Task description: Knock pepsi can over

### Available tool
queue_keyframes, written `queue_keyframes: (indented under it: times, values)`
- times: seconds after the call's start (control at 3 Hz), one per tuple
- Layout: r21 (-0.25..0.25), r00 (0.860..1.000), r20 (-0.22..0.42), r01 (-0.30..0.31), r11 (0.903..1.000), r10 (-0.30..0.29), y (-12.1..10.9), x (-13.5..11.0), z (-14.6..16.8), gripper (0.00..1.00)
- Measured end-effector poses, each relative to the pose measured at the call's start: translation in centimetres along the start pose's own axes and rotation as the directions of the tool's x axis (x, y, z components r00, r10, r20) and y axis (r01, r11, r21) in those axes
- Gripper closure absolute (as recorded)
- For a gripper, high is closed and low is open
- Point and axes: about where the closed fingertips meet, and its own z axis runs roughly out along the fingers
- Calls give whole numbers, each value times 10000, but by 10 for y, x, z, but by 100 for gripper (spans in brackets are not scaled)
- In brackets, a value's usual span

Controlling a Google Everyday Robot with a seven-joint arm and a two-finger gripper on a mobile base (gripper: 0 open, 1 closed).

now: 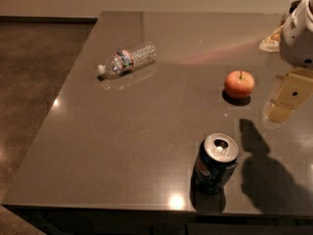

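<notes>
Camera view: A pepsi can point(215, 163) stands upright near the front edge of a dark table point(122, 131), its silver top and pull-tab facing up and its long axis vertical. The robot's single gripper point(299, 33) shows as a white housing with tan fingers at the upper right edge of the frame, above the table's far right side. Whether it is open or closed cannot be told from here. The can sits well apart from the gripper, down and to the left in the picture and toward the table's near edge. An apple point(239, 83) rests roughly between the two, slightly off the straight line. A dark shadow point(264, 175) falls on the table just right of the can. A clear bottle point(127, 59) lies on its side far to the left, out of the way. The can is not yet tipped. A sideways push high on its wall looks likely to topple it, provided the approach passes the apple.
</notes>
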Motion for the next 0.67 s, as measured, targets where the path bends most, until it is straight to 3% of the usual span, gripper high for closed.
queue_keyframes:
  times: [0.67]
  values:
    - [-115,9997,210,-83,9999,85,2,0,-2,0]
